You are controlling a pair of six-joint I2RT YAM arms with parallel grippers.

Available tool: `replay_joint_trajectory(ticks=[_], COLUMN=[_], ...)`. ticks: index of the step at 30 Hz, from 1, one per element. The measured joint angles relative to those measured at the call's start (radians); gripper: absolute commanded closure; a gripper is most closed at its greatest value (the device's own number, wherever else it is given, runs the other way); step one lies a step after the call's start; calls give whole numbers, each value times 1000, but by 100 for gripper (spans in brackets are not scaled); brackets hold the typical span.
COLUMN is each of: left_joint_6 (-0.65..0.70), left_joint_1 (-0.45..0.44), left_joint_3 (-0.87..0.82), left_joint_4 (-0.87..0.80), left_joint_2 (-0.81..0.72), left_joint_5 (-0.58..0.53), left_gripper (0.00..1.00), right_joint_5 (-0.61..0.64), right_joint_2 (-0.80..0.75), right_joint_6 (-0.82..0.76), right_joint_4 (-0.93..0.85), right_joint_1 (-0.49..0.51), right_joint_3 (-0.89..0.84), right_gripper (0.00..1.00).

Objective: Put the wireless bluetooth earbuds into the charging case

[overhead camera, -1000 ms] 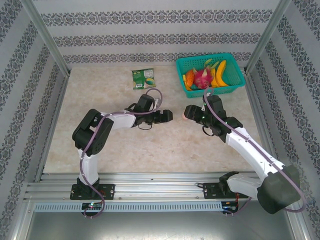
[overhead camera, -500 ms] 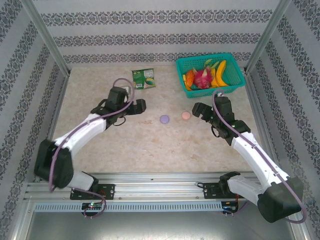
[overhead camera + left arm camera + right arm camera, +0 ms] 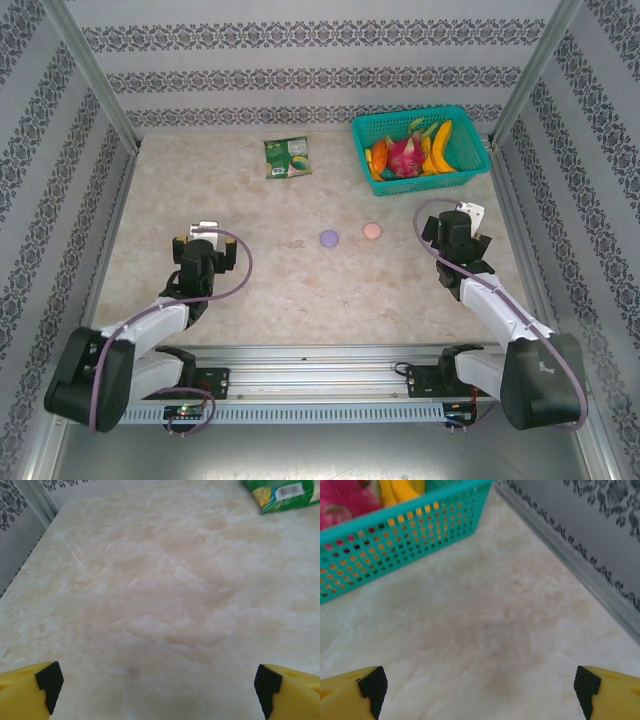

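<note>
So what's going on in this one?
Nothing is being handled right now. Both arms are folded near their bases, with the left gripper and right gripper open and empty above the table. A round purple case and a round pink case lie side by side, not touching, mid-table between the arms. Whether anything is inside them cannot be told. A green packet and a teal fruit basket sit at the far side.
</note>
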Motion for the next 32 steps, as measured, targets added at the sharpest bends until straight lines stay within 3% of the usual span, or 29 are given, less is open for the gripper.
replay_joint_trajectory(ticks=[6, 12, 17, 21, 32], left_joint_6=[24, 15, -5, -26, -33], left_joint_1=[68, 141, 201, 239, 240], left_joint_3=[1, 23, 82, 116, 117], left_joint_4=[245, 346, 345, 341, 332], left_joint_2=[210, 332, 398, 398, 398], left_joint_5=[43, 162, 287, 340, 384], left_gripper=[0, 0, 0, 0, 0], right_joint_5=[11, -166, -324, -356, -396], right_joint_2=[137, 376, 398, 388, 388], right_joint_6=[-153, -254, -275, -282, -282], right_joint_4=[452, 771, 785, 796, 783], right_joint_1=[-4, -40, -92, -96, -97], right_joint_3=[-168, -258, -167, -155, -155], right_gripper=[2, 2, 2, 2, 2])
